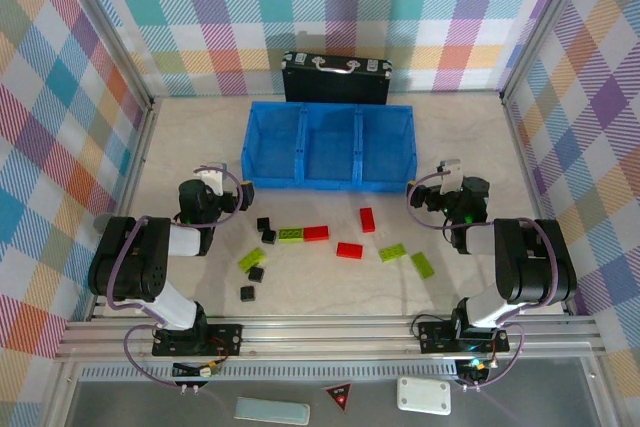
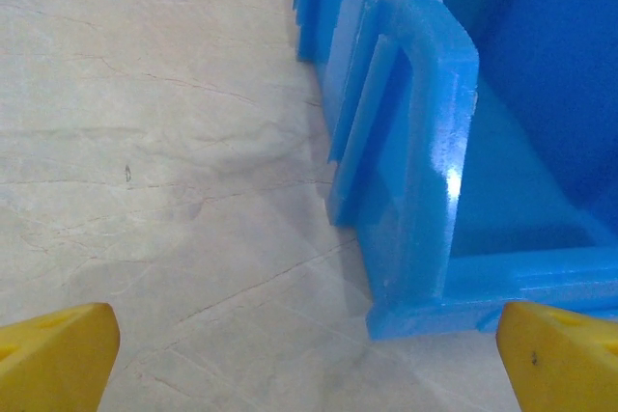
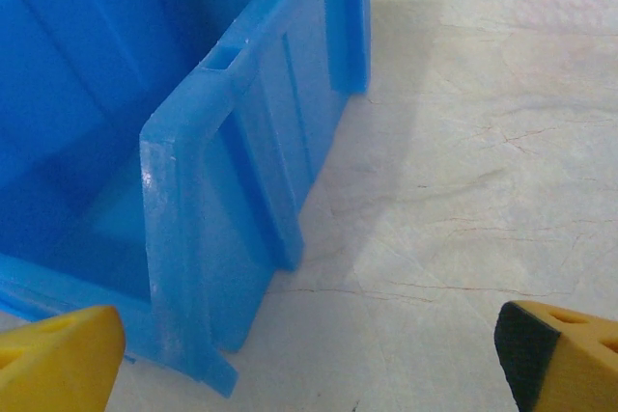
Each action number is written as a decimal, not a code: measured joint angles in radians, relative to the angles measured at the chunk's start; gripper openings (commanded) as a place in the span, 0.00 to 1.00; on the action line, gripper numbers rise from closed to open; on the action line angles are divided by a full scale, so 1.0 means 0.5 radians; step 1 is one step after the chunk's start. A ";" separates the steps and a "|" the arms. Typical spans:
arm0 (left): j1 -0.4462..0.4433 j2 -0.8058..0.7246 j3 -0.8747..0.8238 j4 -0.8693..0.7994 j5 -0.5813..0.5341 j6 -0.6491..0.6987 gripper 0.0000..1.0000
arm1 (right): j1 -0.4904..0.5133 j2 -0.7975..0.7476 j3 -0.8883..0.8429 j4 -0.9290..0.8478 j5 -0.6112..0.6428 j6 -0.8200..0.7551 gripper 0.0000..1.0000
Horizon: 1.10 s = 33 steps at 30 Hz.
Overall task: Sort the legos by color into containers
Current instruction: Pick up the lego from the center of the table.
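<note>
No text, label or number is legible here.

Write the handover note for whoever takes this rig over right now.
Left pincer: open, empty, at the near left corner of the blue tray.
Right pincer: open, empty, at the tray's near right corner.
Legos: red, green and black, all loose on the table in front of the tray.
Done: nothing; all three compartments look empty.
Left: sort every brick, one colour per compartment.
</note>
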 measured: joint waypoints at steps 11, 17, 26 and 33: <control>0.000 0.000 0.000 0.000 -0.002 0.000 1.00 | 0.000 0.000 0.018 -0.018 0.139 0.042 0.99; 0.000 0.000 0.000 0.000 -0.009 -0.001 1.00 | 0.000 0.000 0.018 -0.018 0.153 0.047 0.99; 0.000 -0.143 0.053 -0.256 -0.038 -0.007 1.00 | 0.000 -0.061 0.095 -0.201 0.153 0.047 0.99; -0.001 -0.317 0.137 -0.489 -0.115 -0.045 1.00 | 0.005 -0.214 0.115 -0.407 0.152 0.045 0.99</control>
